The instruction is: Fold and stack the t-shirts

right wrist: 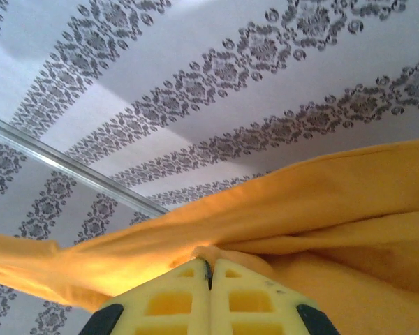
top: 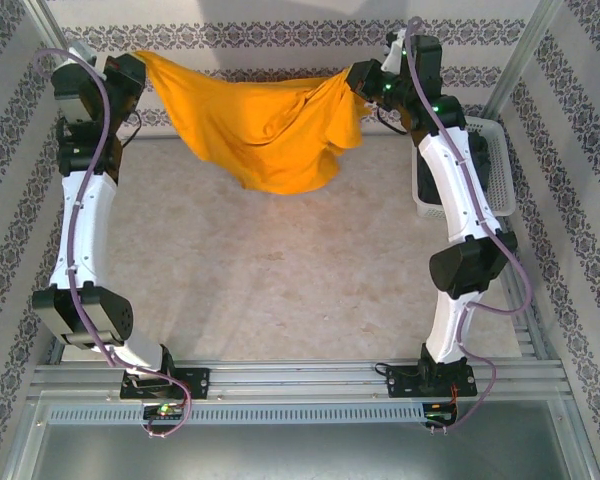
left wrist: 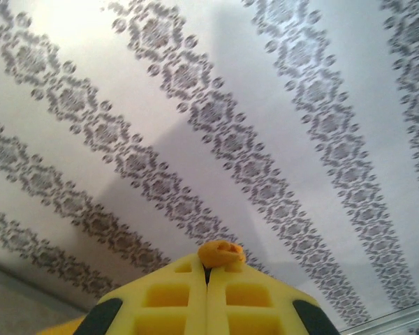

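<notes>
Hanging between the two raised arms, the orange t-shirt [top: 270,130] was strung like a hammock above the far end of the table [top: 260,280], well clear of its surface. The left gripper [top: 132,72] held one upper corner and the right gripper [top: 364,80] the other. The cloth sagged in the middle in loose folds, its lowest edge drooping a little right of centre.

Left wrist view: the yellow fingers [left wrist: 174,293] were pressed together, with a small nub of orange cloth pinched at their tips. Patterned wall lay behind.

Right wrist view: the fingers [right wrist: 244,300] were likewise pressed together on a gathered fold of the shirt. Cloth spread away to both sides, broader and heavier on the right of that view.

A white basket [top: 500,165] sat at the right edge of the table, just beside the right arm, which partly hid it. Its contents could not be made out.
</notes>
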You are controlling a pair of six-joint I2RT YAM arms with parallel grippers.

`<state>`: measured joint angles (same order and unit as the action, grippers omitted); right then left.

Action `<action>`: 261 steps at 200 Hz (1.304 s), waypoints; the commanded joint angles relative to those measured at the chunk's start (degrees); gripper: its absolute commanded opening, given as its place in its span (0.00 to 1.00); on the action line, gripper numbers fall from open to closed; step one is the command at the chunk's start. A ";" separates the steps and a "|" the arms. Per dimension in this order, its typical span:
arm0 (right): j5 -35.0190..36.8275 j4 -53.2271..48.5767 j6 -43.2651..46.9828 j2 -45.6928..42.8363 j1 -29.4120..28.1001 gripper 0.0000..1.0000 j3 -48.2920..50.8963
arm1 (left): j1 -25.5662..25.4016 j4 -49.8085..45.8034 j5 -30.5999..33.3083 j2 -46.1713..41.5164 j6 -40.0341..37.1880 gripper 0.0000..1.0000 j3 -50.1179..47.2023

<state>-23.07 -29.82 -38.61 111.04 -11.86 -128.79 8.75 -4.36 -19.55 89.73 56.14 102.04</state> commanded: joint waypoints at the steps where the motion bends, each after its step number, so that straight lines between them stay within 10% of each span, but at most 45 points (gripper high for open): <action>1: -2.25 1.79 2.37 -5.93 -0.14 0.00 10.09 | 0.91 1.49 -2.00 -1.22 1.09 0.00 0.20; 96: 8.71 4.98 -0.35 -41.70 -6.54 0.38 81.31 | -1.71 -11.69 11.17 -33.88 2.76 0.00 -50.46; 157: 23.69 0.82 -23.33 -31.62 -14.04 0.40 72.79 | -1.68 -23.41 16.86 -42.07 1.98 0.00 -60.74; 261: 18.57 8.63 -45.45 1.71 -19.34 0.49 45.19 | -1.63 -23.50 17.35 -42.01 0.42 0.00 -61.27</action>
<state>-3.51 -22.22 -78.67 108.44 -31.27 -79.02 7.49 -27.33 -2.72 48.14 58.06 40.60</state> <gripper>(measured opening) 0.485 0.049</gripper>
